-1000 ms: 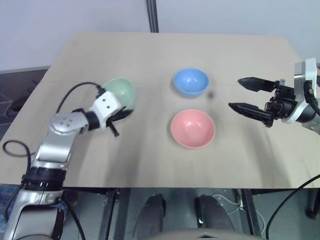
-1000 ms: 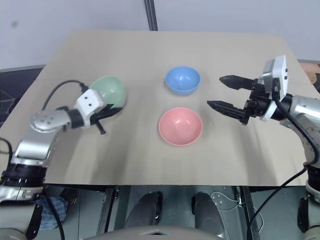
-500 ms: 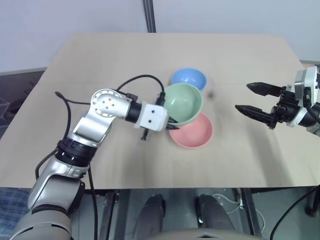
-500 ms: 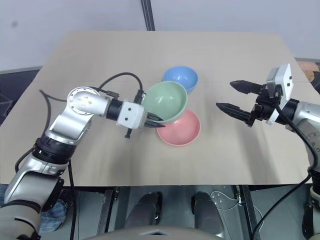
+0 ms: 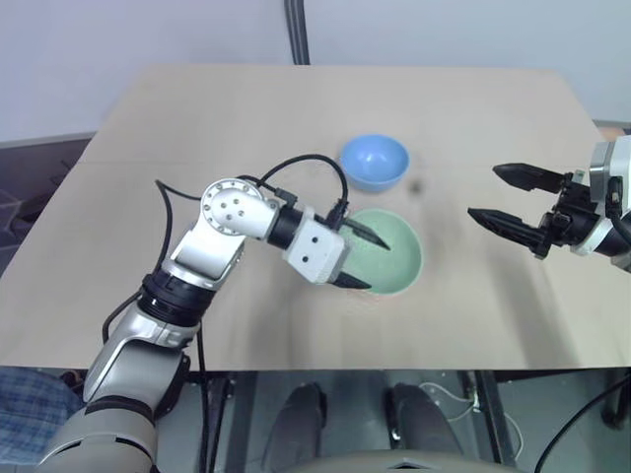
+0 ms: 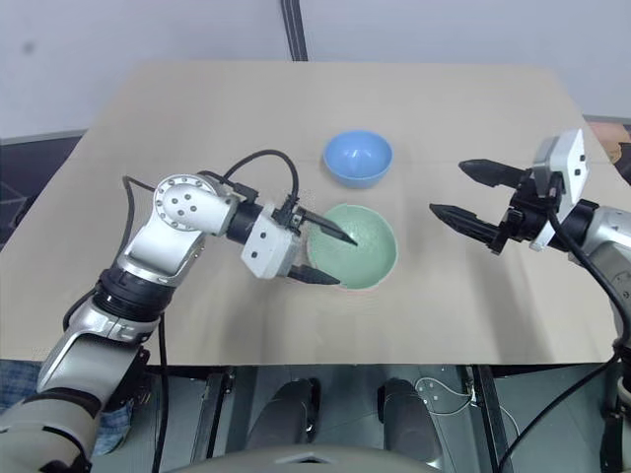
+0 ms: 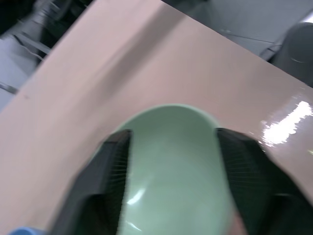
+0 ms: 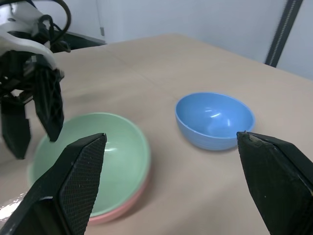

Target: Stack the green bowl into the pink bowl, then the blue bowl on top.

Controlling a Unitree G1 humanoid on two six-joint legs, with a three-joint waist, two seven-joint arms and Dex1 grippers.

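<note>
Green bowl (image 5: 389, 254) now nested in pink bowl (image 8: 128, 201), left tool (image 5: 363, 257) released

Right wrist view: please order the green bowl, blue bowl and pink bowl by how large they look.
1. green bowl, though nearer the camera
2. blue bowl
3. pink bowl, a sliver beneath the green

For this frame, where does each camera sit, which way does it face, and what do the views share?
Left eye, right eye: head stereo pair, looking down on the table; both arms show, left gripper open over the green bowl, right gripper open.
Left wrist: looks along its own fingers into the green bowl.
Right wrist: faces across the table; own fingers, the left gripper.
Shared: right wrist and eyes show the blue bowl; the pink bowl sits under the green.
</note>
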